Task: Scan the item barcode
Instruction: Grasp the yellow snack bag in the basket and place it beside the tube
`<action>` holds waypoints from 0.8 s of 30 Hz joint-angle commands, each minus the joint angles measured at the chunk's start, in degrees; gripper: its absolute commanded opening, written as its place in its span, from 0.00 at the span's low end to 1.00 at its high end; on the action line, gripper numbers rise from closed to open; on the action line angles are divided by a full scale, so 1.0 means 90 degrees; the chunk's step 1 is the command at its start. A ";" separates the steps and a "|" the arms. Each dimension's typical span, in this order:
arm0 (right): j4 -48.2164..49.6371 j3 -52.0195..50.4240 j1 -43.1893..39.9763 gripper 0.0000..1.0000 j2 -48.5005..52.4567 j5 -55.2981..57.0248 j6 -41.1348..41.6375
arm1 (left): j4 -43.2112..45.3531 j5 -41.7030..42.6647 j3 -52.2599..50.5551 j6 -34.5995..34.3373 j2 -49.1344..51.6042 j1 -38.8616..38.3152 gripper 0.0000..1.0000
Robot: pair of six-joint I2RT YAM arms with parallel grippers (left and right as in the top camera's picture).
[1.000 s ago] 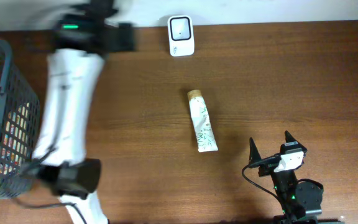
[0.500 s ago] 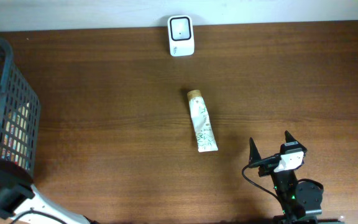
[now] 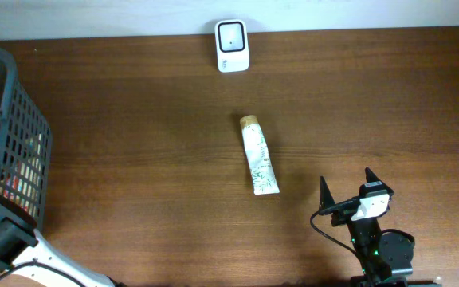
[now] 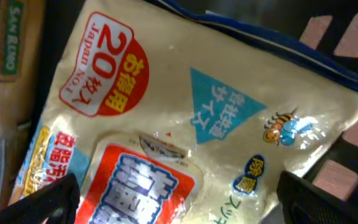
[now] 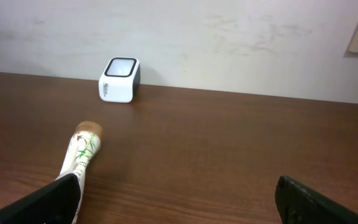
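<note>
— While the right gripper (image 3: 345,177) and left gripper (image 4: 179,198) both stand spread and empty, how far along is the scan?
— Barely begun, I'd judge. The right one sits near right; the left hangs over a packet (image 4: 185,118) in the basket (image 3: 22,135) at left.
— And the tube (image 3: 259,157)?
— Flat mid-table, long axis near-to-far, cap (image 3: 250,122) toward the far scanner (image 3: 232,45), well apart from it. Nothing is lifted or shown to the scanner yet.

Bare table (image 3: 134,159) is lying open all around the tube (image 3: 259,155), scanner (image 3: 232,45) standing well behind it, basket (image 3: 22,151) walling off the left edge.
</note>
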 commanded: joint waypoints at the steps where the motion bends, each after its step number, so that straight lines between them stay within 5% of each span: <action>1: -0.0002 -0.0056 -0.0029 0.99 -0.0024 0.0010 0.0022 | 0.0474 0.0211 -0.0636 0.0202 0.0049 -0.0053 0.99; 3: -0.0002 -0.0056 -0.0029 0.99 -0.0024 0.0010 0.0024 | 0.0668 0.0209 -0.0784 0.0199 0.0051 -0.0053 0.93; 9: -0.0002 -0.0056 -0.0029 0.99 -0.0024 0.0010 0.0022 | 0.0794 0.0214 -0.0784 0.0197 0.0049 -0.0053 0.09; 10: -0.0002 -0.0056 -0.0029 0.99 -0.0024 0.0010 0.0022 | 0.0792 0.0219 -0.0780 0.0189 0.0049 -0.0053 0.03; 14: -0.0002 -0.0056 -0.0029 0.99 -0.0024 0.0010 0.0022 | 0.0277 0.0219 0.0039 -0.0168 -0.0012 -0.0053 0.00; 20: -0.0002 -0.0056 -0.0029 0.99 -0.0024 0.0010 0.0022 | -0.1515 0.0216 0.3502 -0.0165 -0.0695 -0.0053 0.00; 24: -0.0002 -0.0056 -0.0029 0.99 -0.0024 0.0010 0.0022 | -0.1838 0.0243 0.4420 -0.0362 -0.1511 -0.0056 0.00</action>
